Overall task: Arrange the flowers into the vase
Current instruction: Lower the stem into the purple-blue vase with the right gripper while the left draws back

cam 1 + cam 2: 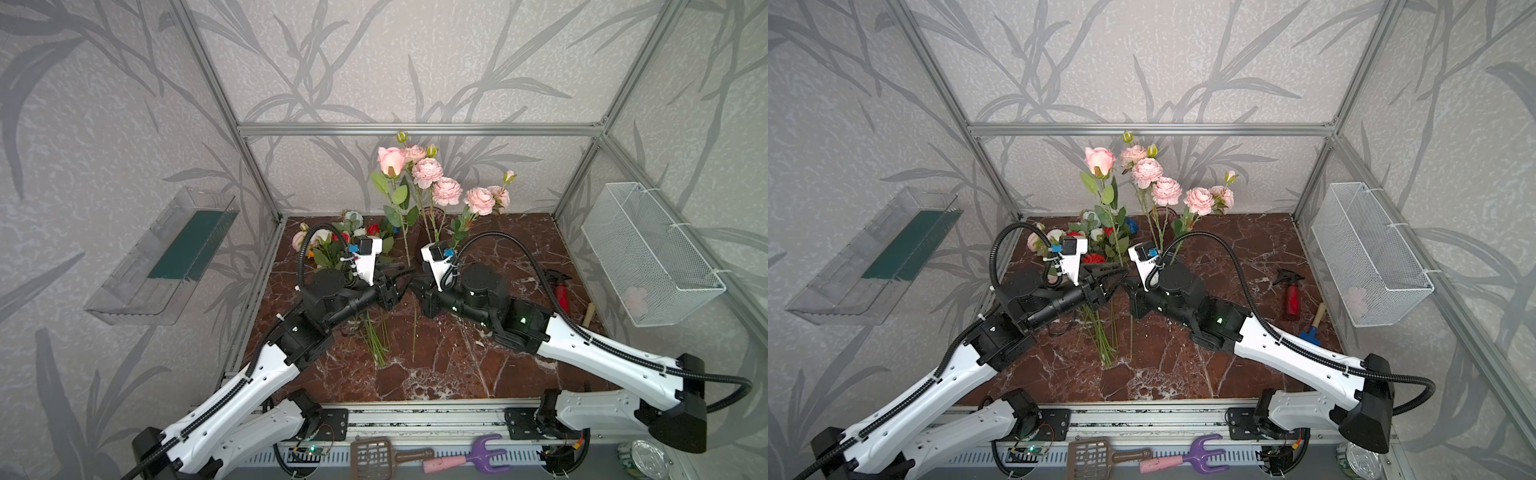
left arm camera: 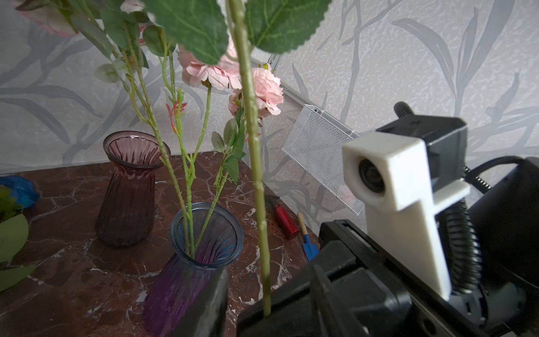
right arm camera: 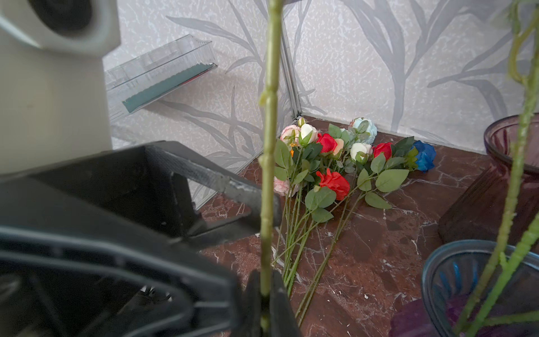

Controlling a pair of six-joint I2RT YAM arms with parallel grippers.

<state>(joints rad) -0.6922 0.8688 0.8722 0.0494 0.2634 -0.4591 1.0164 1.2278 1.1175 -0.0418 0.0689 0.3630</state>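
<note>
Held flower: peach-pink rose (image 1: 390,160) (image 1: 1099,160) on a long green leafy stem. The bloom is in the upper centre of both top views. The stem runs nearly upright down to the grippers, and its lower end shows below them.
Right gripper (image 1: 415,284) (image 3: 264,297): at the centre of both top views, reaching in from the right, jaws clamped on the rose stem.
Left gripper (image 1: 404,276) (image 1: 1120,275): tip to tip with the right one, coming from the left. Its fingers (image 3: 210,178) are spread in a V beside the stem, gripping nothing.
Vase in use: blue-rimmed purple glass vase (image 2: 207,233), standing on the tabletop just behind the grippers and largely hidden by the right wrist camera in the top views.
In that vase: spray of pink peonies (image 1: 446,191) (image 2: 262,87), heads fanned out right of the rose, upper centre.
Second vase: dark plum ribbed glass vase (image 2: 131,189), upright near the blue-rimmed one, closer to the back wall.
Loose flowers (image 1: 332,245) (image 3: 335,163): red, white, pink, pale-blue and blue blooms lying in a bunch at centre left, stems pointing toward the bottom of the frame.
Surface: red-brown marble tabletop (image 1: 457,365).
Right edge: red spray bottle (image 1: 561,291) lying on the tabletop; white wire-mesh basket (image 1: 648,253) on the side wall.
</note>
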